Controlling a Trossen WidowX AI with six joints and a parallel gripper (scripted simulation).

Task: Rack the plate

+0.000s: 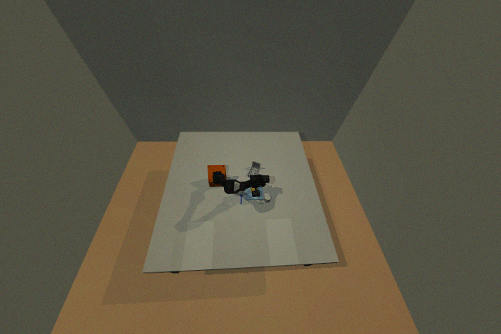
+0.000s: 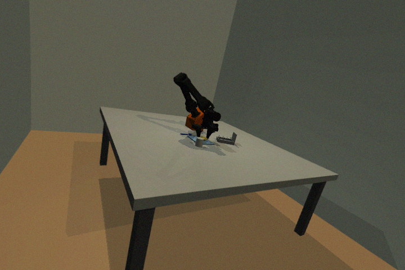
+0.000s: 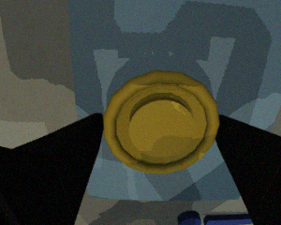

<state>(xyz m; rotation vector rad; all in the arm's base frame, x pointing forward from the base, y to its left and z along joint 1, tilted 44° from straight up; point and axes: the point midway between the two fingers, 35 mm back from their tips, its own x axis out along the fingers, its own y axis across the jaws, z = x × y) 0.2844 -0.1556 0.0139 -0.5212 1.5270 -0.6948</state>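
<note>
The plate [image 3: 161, 122] is small, round and yellow. It lies flat on a light blue mat on the table. In the wrist view my gripper [image 3: 158, 121] is low over it, with one black finger on each side of the plate's rim. The fingers are open and I cannot tell whether they touch the rim. In the exterior view the gripper [image 2: 203, 133] points down at the plate [image 2: 203, 137]. The dark grey dish rack [image 2: 227, 139] stands to the right of it, and also shows in the top view [image 1: 254, 169].
A grey cup [image 2: 198, 142] stands beside the mat in front of the plate. A blue pen-like thing [image 3: 215, 219] lies beside the mat. The arm's orange base [image 1: 216, 175] is at the left.
</note>
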